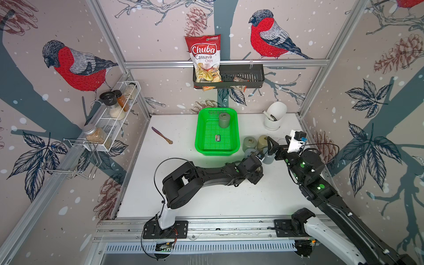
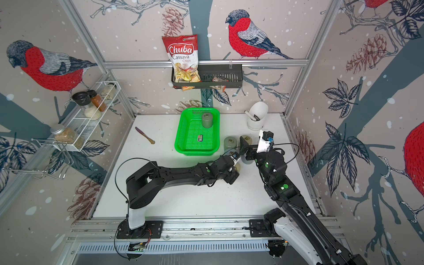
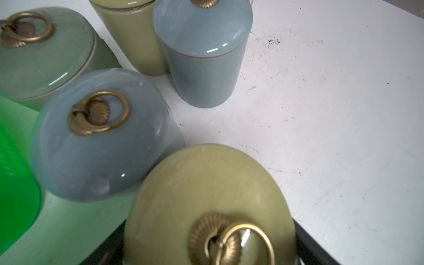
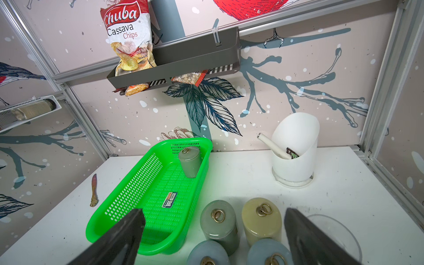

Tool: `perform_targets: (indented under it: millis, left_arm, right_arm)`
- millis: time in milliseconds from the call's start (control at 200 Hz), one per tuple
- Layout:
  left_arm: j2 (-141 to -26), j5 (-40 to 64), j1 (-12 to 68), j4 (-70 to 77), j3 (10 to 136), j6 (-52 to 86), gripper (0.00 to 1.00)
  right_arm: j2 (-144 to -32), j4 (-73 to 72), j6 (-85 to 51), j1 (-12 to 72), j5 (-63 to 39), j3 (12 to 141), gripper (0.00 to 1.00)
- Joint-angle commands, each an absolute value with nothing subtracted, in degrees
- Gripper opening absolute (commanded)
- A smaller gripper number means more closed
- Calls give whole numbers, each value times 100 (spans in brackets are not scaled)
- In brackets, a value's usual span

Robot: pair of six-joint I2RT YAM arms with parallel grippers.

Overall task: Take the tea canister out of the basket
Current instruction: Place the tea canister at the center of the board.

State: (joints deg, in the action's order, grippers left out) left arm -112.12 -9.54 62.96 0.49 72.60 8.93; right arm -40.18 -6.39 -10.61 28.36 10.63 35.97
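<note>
olive glaze fills the left wrist view: the left gripper (image 3: 207, 245) straddles an olive canister (image 3: 206, 183), dark fingers (image 3: 307, 250) either side; clamped or loose, i cannot tell. four more canisters (image 4: 218, 220) crowd just beside the basket (image 1: 198, 137), likely the drop spot. right gripper (image 4: 214, 214) hangs above them, jaws wide and empty, facing the basket. one tea canister (image 1: 224, 119) stands upright in its far corner, awaiting that reach.

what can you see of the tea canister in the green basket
The tea canister is a grey-green glazed cylinder, ceramic by its look, with a domed lid on and a brass ring on top. It stands upright on the mesh floor of the green basket, in its far right corner, close to the wall.
</note>
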Motion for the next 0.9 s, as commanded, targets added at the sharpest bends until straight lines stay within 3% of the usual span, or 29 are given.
perform_targets:
  millis: [0,160,290,680,896]
  left_arm:
    - [-11215,-1098,6324,178,7330,853,24]
    - [-11173,-1133,6319,113,7359,861,50]
    - [-11153,-1186,6319,11,7411,850,63]
    - [-11094,-1178,6328,-49,7446,844,81]
    - [-11100,-1125,6328,-36,7458,861,86]
  right_arm:
    - [-4008,-712,-1067,2831,1040,3621,100]
    - [-4011,-708,-1081,2830,1035,3619,100]
    - [-4001,-712,-1081,2837,1020,3618,100]
    - [-3990,-694,-1094,2831,1003,3604,100]
    - [-3999,-703,-1113,2838,967,3604,100]
